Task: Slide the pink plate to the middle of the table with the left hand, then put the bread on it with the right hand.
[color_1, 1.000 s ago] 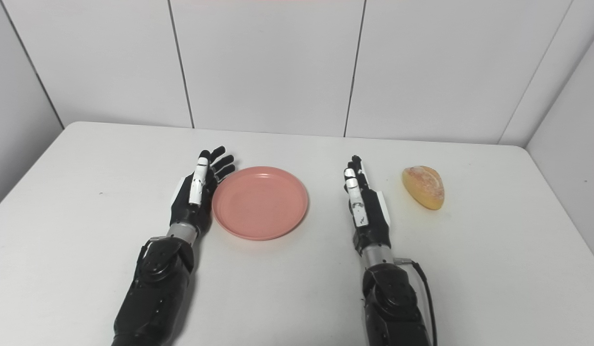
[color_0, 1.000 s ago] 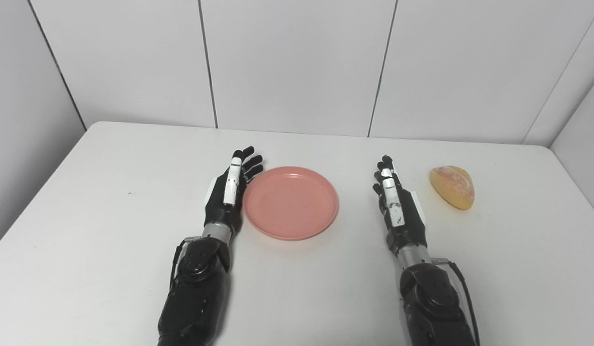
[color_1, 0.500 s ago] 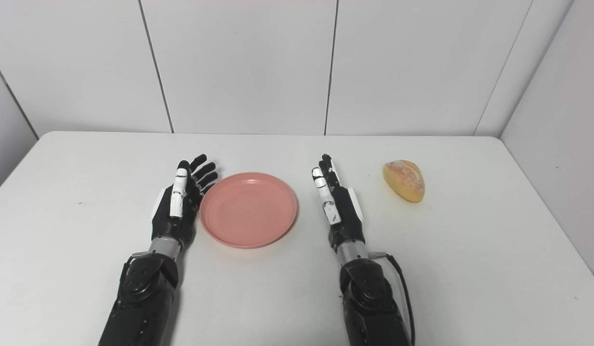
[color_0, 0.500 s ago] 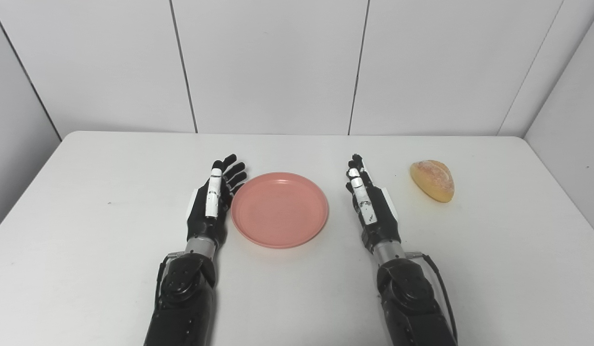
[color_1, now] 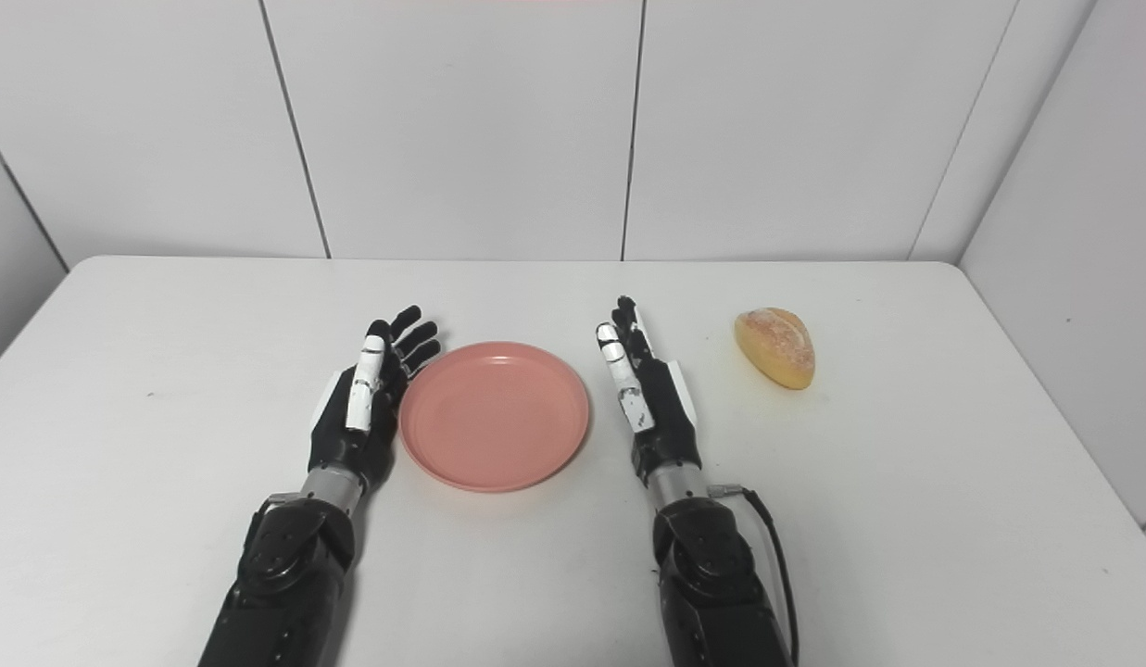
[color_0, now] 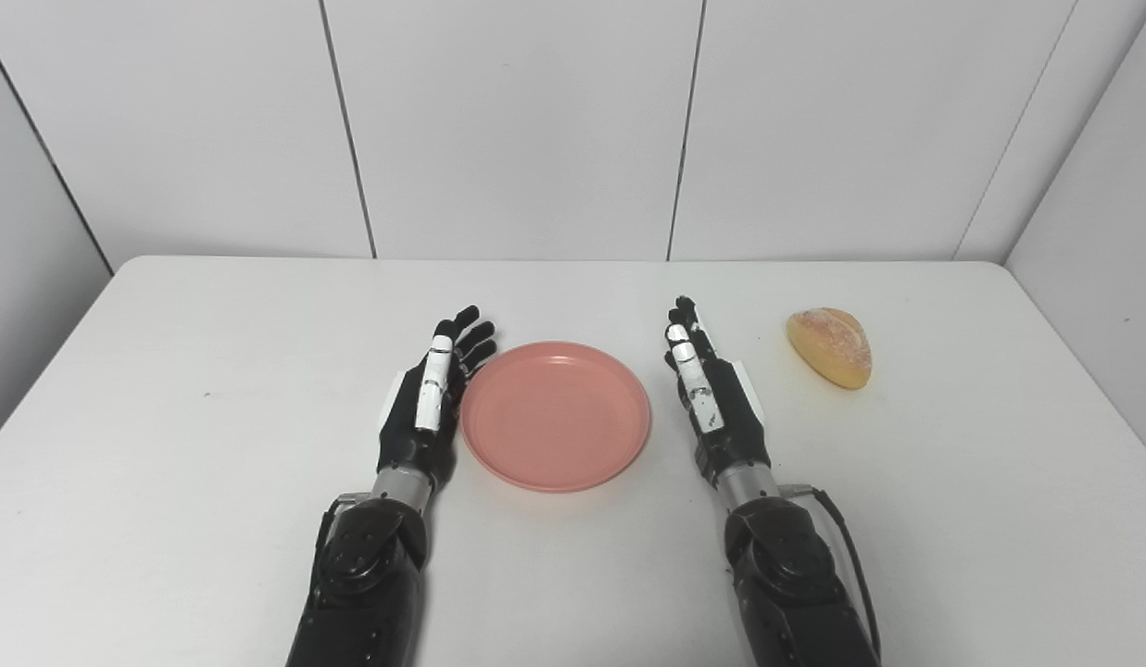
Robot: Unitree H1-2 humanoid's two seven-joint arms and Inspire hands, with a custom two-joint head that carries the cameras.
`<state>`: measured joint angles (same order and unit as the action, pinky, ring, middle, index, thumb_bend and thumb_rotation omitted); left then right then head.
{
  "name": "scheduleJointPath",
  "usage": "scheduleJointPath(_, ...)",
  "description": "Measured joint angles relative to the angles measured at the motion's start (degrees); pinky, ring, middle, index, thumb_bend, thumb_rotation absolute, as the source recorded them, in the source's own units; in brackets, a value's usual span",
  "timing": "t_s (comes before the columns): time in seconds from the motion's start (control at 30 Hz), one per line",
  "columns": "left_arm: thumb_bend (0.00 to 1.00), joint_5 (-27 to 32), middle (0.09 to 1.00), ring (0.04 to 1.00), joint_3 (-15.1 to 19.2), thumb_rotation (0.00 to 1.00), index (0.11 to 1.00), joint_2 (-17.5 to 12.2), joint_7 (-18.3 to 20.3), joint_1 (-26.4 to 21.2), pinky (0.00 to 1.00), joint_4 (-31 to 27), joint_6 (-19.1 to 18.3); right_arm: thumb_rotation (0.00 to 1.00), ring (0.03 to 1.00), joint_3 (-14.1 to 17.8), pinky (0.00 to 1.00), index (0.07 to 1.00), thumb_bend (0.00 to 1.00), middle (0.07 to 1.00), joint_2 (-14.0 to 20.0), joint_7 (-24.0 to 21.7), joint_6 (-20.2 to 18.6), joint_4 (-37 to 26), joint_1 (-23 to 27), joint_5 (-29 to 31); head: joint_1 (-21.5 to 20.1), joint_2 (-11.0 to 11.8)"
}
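Bright, even, diffuse light; soft faint shadows; sharp focus, no glare

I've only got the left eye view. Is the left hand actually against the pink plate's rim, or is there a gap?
Observer: In the right eye view the left hand lies open beside the pink plate, with no white gap showing between its palm edge and the rim. I cannot confirm actual contact.
Operator: And past the bread, on the right?
Observer: The right eye view follows the right edge of the table further toward the robot. The bread lies well apart from that edge.
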<state>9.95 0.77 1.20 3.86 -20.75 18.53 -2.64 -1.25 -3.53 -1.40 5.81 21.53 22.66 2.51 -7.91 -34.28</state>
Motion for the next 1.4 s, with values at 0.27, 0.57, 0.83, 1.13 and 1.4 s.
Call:
scheduleJointPath(0.27, 0.43, 0.01, 0.893, 0.907, -0.13, 1.00, 0.885, 0.12, 0.60, 0.00, 0.91, 0.19, 0.49, 0.92, 1.000, 0.04, 1.00, 1.000, 0.70, 1.000, 0.00, 0.00, 0.00, -0.05, 0.00, -0.01, -0.09, -0.09)
scheduleJointPath(0.57, 0.44, -2.24, 0.903, 0.919, 0.11, 1.00, 0.900, -0.81, 0.72, -0.65, 0.92, 3.38, 4.99, 0.91, 1.000, 1.32, 1.00, 1.000, 0.71, 1.000, 0.08, 1.23, 0.89, -0.01, 0.11, -0.01, -0.70, -0.18)
scheduleJointPath(0.83, 0.44, -5.18, 0.884, 0.900, 1.13, 1.00, 0.886, -1.23, -2.79, -1.55, 0.90, 4.06, 5.37, 0.86, 1.000, 3.89, 1.00, 1.000, 0.66, 1.000, 0.53, 3.52, 1.88, 0.29, 2.42, 0.08, -1.67, -0.18)
scheduleJointPath(1.13, 0.45, -3.62, 0.909, 0.922, 3.39, 1.00, 0.915, -2.64, -2.11, -2.73, 0.94, 6.73, 8.01, 0.87, 1.000, 4.74, 1.00, 1.000, 0.65, 1.000, 3.57, 5.41, 2.40, 0.25, 3.83, -2.19, -2.02, 0.00)
scheduleJointPath(1.4, 0.44, -3.14, 0.898, 0.910, 3.79, 1.00, 0.898, -2.54, -1.85, -3.06, 0.93, 7.30, 8.45, 0.81, 0.996, 2.26, 0.98, 1.000, 0.60, 1.000, 9.21, 12.43, 3.96, 0.31, 4.64, -16.46, -3.07, 0.18)
